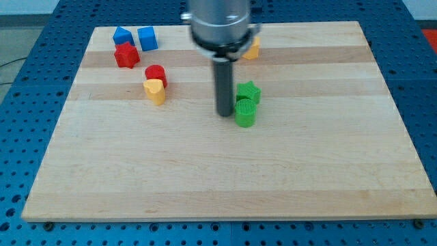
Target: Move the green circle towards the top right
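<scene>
The green circle [245, 113] is a short green cylinder near the board's middle. A green star [248, 91] sits just above it, touching it. My tip [224, 113] is the lower end of the dark rod and rests right at the green circle's left side, touching or nearly touching it. The rod rises to the arm's grey body [220, 24] at the view's top.
A yellow block [252, 48] sits partly hidden behind the arm at the top. At the upper left are a red circle [156, 74], a yellow heart [156, 91], a red star [126, 55], a blue block [122, 35] and a blue cube [147, 38]. The wooden board [225, 178] lies on a blue perforated table.
</scene>
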